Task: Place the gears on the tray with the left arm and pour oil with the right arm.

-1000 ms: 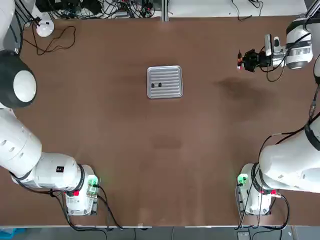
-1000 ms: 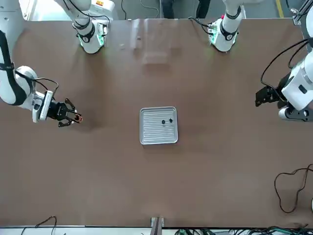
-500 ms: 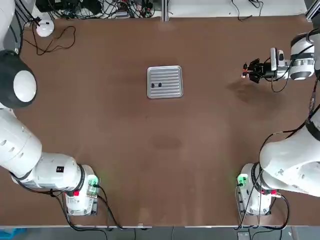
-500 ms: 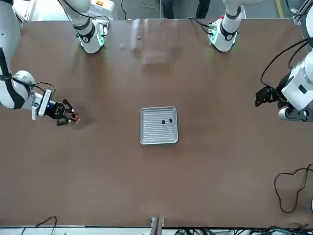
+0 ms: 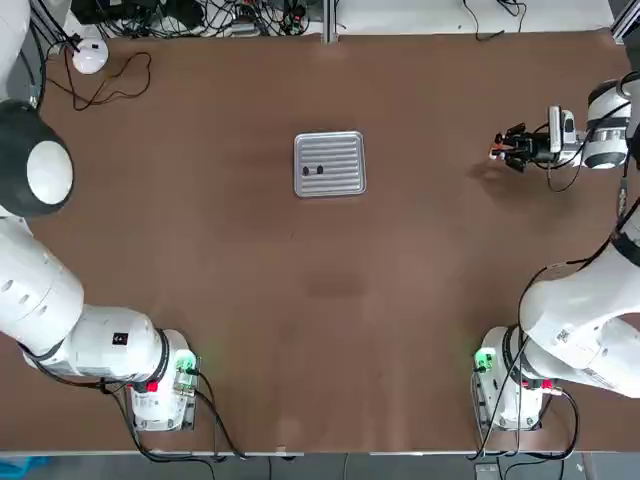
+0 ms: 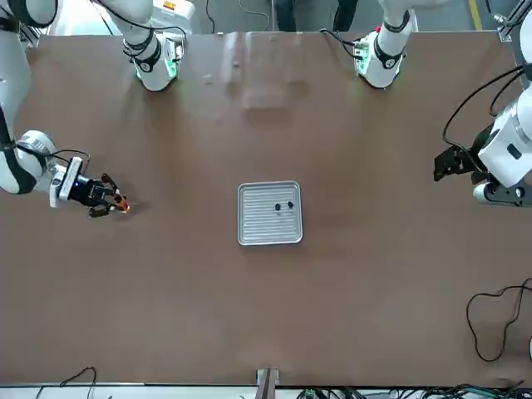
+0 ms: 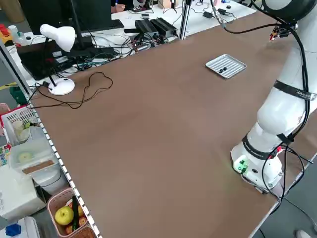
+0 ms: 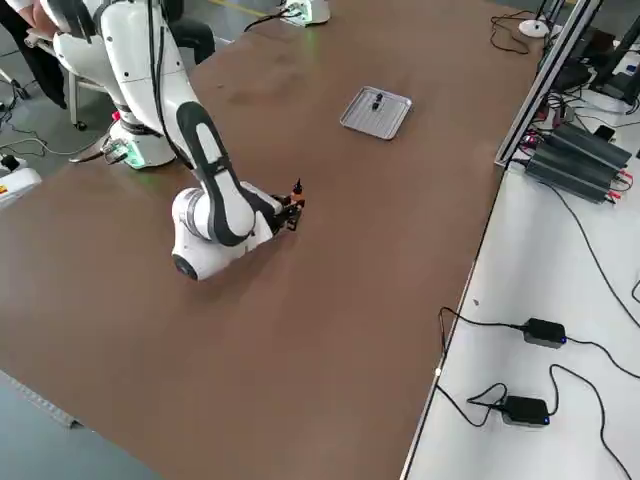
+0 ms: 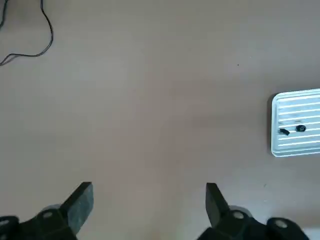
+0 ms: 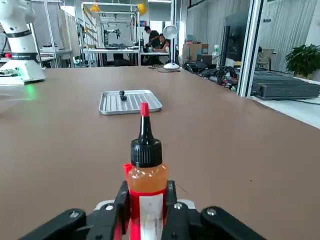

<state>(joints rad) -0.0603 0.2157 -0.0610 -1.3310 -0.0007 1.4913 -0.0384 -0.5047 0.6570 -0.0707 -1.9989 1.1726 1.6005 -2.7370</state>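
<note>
I have the oil bottle (image 10: 149, 182) upright in my right pincer (image 10: 147, 194), both fingers closed around its body, out to the right of the tray (image 5: 345, 184) and well apart from it. The two gears, one (image 5: 306, 171) and the other (image 5: 320, 170), lie on the tray's ribs, left of its middle, so I judge the placing done and the pouring next. My left pincer (image 9: 150, 191) is open and empty, parked to the left of the tray.

For the pour, I'd carry the bottle level towards the tray, nozzle up, and tip only once it is above the gears. The red tip (image 10: 145, 109) looks like a cap; if so, nothing may run out. I'd turn the wrist slowly, aim at one gear, then the other, and right the bottle before backing away. Too firm a squeeze could spurt oil early; too loose a hold could let it swivel. Touching the tray's rim might slide it or roll a gear.

The worktop (image 5: 330, 290) is brown, smooth and faintly glossy around the tray. A loose cable (image 7: 96, 92) curls beyond the tray to its left. Past the tray's far side I can see a white lamp (image 10: 170, 33) and a person (image 10: 152, 38); fruit sits in a pink basket (image 7: 55, 199) off the worktop, left of the tray.
</note>
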